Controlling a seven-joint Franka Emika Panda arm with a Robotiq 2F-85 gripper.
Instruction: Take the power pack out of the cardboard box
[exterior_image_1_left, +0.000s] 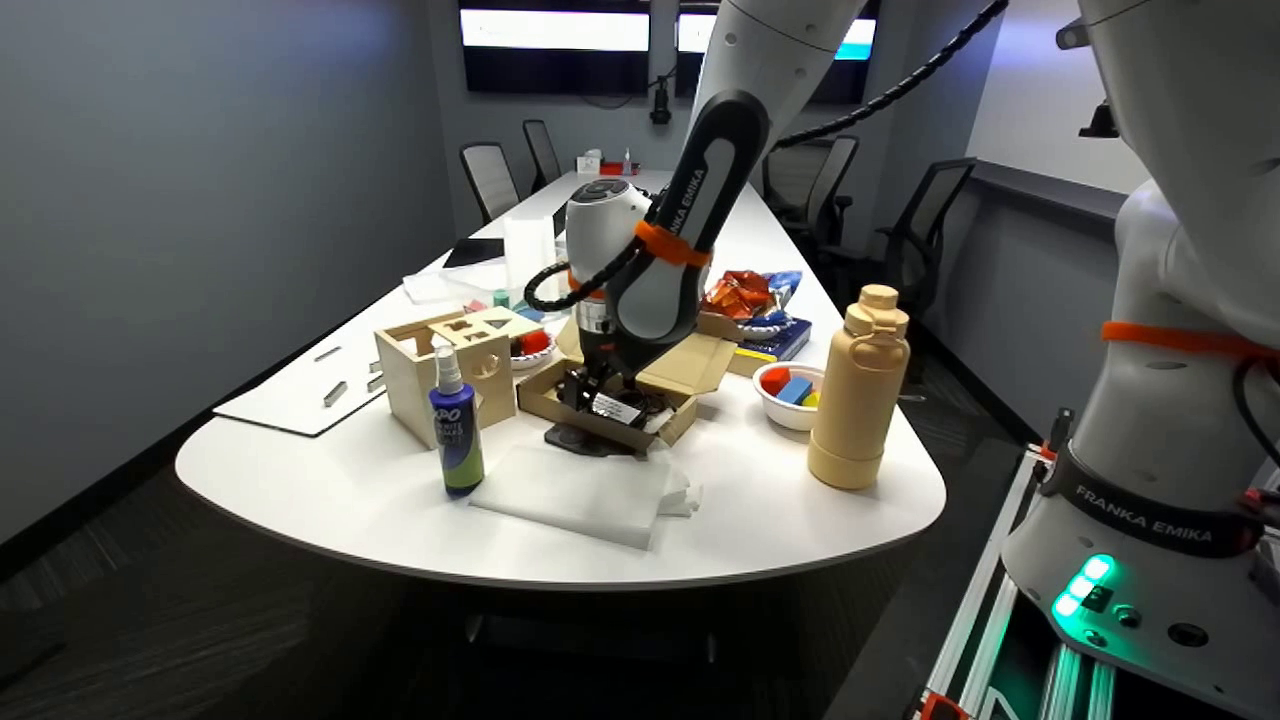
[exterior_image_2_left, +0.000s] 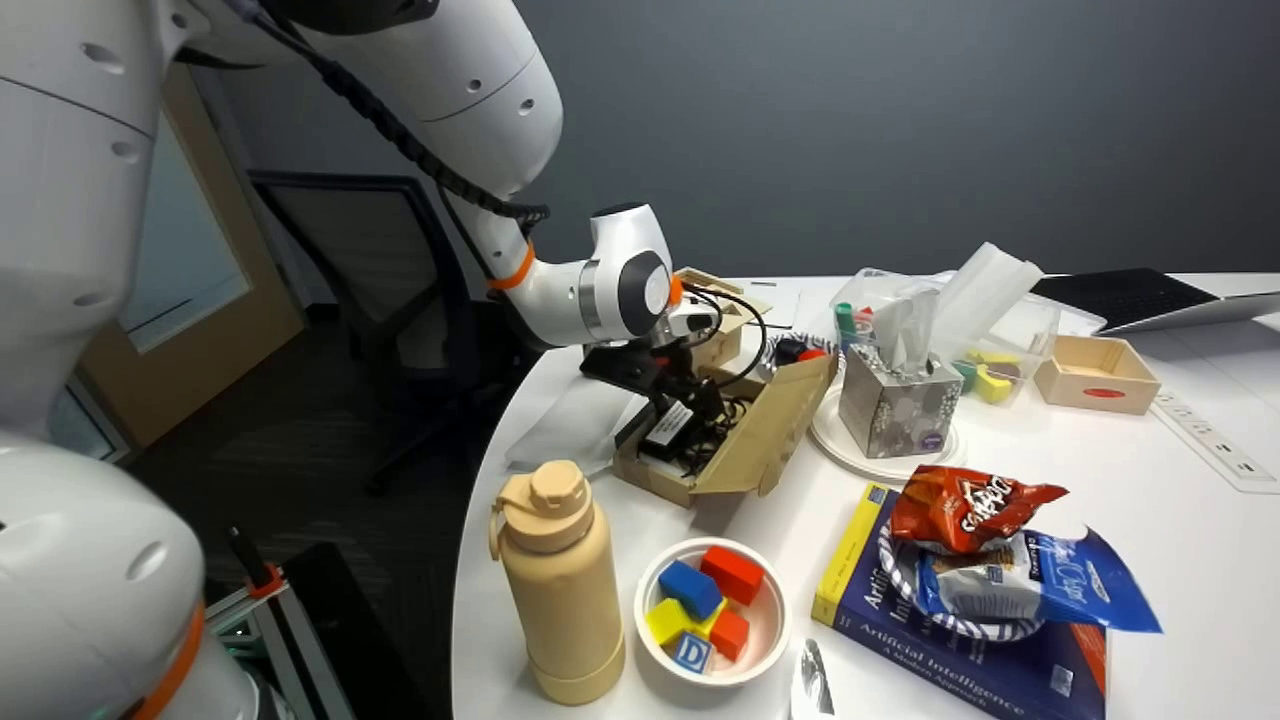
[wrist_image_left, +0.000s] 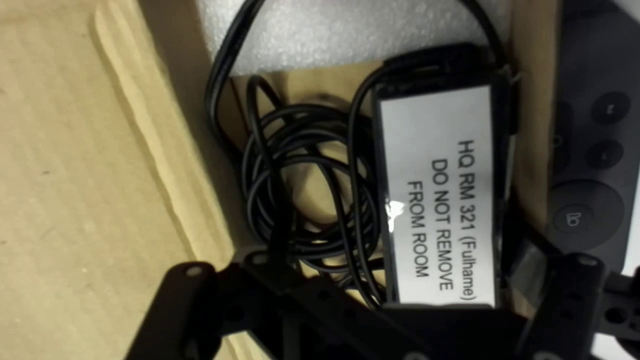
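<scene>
The power pack (wrist_image_left: 440, 200) is a black block with a white label, lying in the cardboard box (exterior_image_2_left: 655, 478) beside its coiled black cord (wrist_image_left: 310, 165). In an exterior view the pack (exterior_image_1_left: 617, 408) shows just behind the box's front wall (exterior_image_1_left: 600, 425). My gripper (wrist_image_left: 397, 222) reaches down into the box and stands open around the pack. In the wrist view its left finger is over the cord coil, apart from the pack; the right one sits between the pack and the box wall. The fingertips' lower ends are dark and hard to make out.
White foam (wrist_image_left: 350, 35) fills one end of the box, and the lid flap (exterior_image_2_left: 775, 430) stands folded back. A black remote (wrist_image_left: 595, 155) lies against the box. Nearby are a wooden box (exterior_image_1_left: 405, 400), spray bottle (exterior_image_1_left: 457, 430), tan jug (exterior_image_1_left: 860, 390) and bowl (exterior_image_2_left: 645, 625) of blocks.
</scene>
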